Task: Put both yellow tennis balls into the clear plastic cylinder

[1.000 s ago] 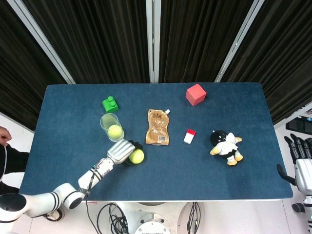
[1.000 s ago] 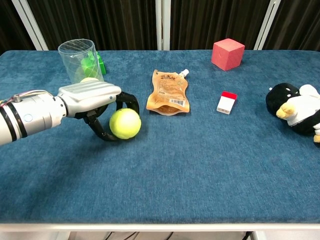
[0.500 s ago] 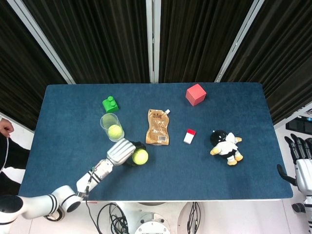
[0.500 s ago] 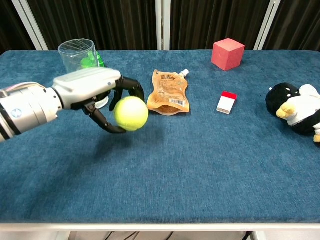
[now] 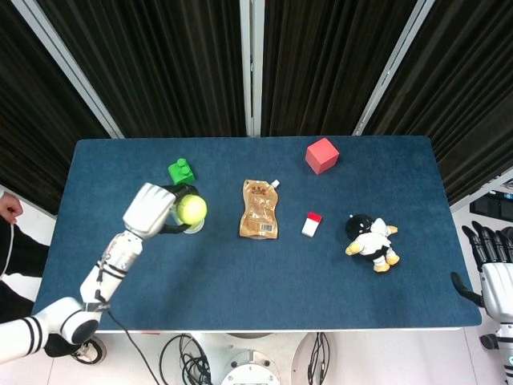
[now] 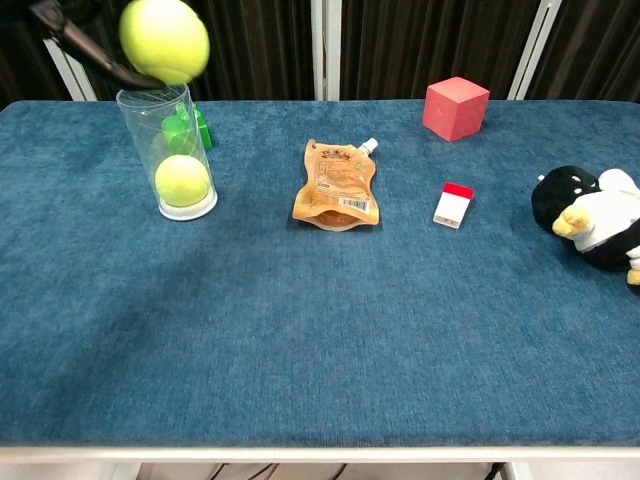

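Note:
My left hand (image 5: 151,210) grips a yellow tennis ball (image 5: 191,210) and holds it just above the mouth of the clear plastic cylinder (image 6: 174,150). In the chest view the held ball (image 6: 164,40) hangs over the cylinder's rim, with only the dark fingers (image 6: 92,56) showing at the top left corner. A second yellow tennis ball (image 6: 183,180) lies at the bottom inside the upright cylinder. In the head view the hand and ball hide most of the cylinder. My right hand (image 5: 490,253) stays off the table at the far right, fingers apart and holding nothing.
A green block (image 5: 181,171) stands just behind the cylinder. An orange pouch (image 5: 260,209) lies mid-table. A small red-and-white box (image 5: 312,224), a red cube (image 5: 321,155) and a plush toy (image 5: 371,241) sit to the right.
My left hand has lifted the tennis ball from the table near the front and carried it up and back to above the cylinder's mouth. The right hand has not moved.

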{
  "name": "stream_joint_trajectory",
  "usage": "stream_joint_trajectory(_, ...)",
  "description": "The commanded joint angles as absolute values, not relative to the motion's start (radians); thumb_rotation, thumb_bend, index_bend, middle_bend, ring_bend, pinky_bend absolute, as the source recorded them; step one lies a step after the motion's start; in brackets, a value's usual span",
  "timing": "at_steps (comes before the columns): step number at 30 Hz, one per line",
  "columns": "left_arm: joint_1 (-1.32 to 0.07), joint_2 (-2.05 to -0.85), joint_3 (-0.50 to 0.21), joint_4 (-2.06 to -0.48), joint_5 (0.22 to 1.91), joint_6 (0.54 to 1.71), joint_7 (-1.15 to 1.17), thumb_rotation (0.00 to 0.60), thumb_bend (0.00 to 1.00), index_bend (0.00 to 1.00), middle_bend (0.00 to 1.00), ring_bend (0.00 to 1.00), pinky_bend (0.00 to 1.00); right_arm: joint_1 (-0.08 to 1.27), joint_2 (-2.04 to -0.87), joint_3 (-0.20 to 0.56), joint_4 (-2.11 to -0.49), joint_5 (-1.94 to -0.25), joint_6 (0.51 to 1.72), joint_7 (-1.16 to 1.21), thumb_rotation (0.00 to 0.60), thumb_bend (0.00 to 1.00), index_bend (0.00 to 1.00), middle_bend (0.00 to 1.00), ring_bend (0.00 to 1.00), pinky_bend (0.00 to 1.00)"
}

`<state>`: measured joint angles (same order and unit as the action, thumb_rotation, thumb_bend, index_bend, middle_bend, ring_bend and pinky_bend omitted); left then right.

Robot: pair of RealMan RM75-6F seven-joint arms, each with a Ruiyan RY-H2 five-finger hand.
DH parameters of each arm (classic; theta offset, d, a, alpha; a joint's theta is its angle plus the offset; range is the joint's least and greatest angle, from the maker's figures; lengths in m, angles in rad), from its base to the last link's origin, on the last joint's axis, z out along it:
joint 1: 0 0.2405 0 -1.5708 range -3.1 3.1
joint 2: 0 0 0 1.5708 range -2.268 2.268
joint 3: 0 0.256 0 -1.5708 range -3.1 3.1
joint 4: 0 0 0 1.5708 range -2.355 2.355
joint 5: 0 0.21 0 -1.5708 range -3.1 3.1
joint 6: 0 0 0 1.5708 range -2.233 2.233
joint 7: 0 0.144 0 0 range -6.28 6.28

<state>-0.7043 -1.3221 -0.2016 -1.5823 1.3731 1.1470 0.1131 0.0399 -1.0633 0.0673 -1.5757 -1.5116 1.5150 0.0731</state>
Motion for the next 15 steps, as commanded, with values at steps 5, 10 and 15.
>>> stream_joint_trajectory(5,-0.703,-1.311,-0.223,-1.489,1.249,1.057,0.116,0.6,0.2,0.69,0.61,0.6,0.89,0.044,-1.053,0.071,-1.585,-1.512,1.512,0.073,0.6,0.27,0.0,0.0,0.0,0.0)
stream_joint_trajectory(10,-0.701,-1.318,-0.221,-1.473,1.253,1.054,0.092,0.6,0.2,0.68,0.61,0.6,0.88,0.044,-1.052,0.071,-1.585,-1.505,1.509,0.078,0.6,0.27,0.0,0.0,0.0,0.0)
stream_joint_trajectory(15,-0.706,-1.317,-0.214,-1.471,1.269,1.045,0.088,0.6,0.2,0.54,0.57,0.58,0.87,0.043,-1.055,0.07,-1.581,-1.505,1.51,0.079,0.6,0.27,0.0,0.0,0.0,0.0)
